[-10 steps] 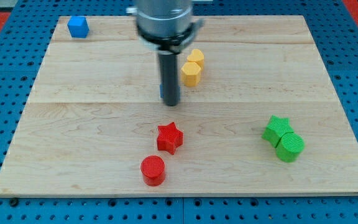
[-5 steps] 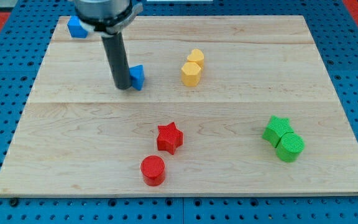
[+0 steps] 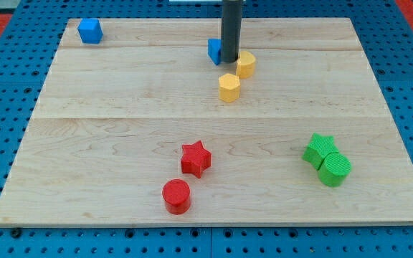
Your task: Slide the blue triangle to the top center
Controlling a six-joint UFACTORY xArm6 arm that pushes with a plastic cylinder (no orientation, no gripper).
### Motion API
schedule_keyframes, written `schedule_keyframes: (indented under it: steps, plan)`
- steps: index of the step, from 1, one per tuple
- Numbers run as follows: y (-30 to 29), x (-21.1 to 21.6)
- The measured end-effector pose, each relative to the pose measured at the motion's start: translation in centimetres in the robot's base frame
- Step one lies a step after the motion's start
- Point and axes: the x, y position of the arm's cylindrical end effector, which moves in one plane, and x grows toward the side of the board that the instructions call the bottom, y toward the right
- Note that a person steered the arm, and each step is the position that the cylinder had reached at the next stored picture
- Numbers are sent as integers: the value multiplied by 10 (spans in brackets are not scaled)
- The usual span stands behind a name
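Observation:
The blue triangle [image 3: 214, 51] lies on the wooden board [image 3: 120, 143] near the top centre, partly hidden behind my rod. My tip [image 3: 229, 60] is right beside it, on its right side, touching or almost touching. A yellow block [image 3: 245, 64] sits just right of my tip. A second yellow block [image 3: 229, 87] lies a little below it, apart from the first.
A blue cube [image 3: 89, 31] sits at the top left corner. A red star [image 3: 196, 158] and a red cylinder [image 3: 176, 196] lie at the bottom centre. A green star [image 3: 320, 149] and a green block [image 3: 334, 169] touch each other at the right.
The blue triangle has moved up and to the right, to the top centre. My rod moved right with it. The two yellow blocks have been pushed apart.

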Motion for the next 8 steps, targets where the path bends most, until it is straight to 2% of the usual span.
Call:
schedule_keyframes:
  steps: [1,2,3,4,5,6,8]
  plan:
    - [-25,-39]
    - [-30,-35]
    - [2,1]
    - [-76,23]
    - [-143,-7]
    - [-79,-27]
    - [-56,-38]
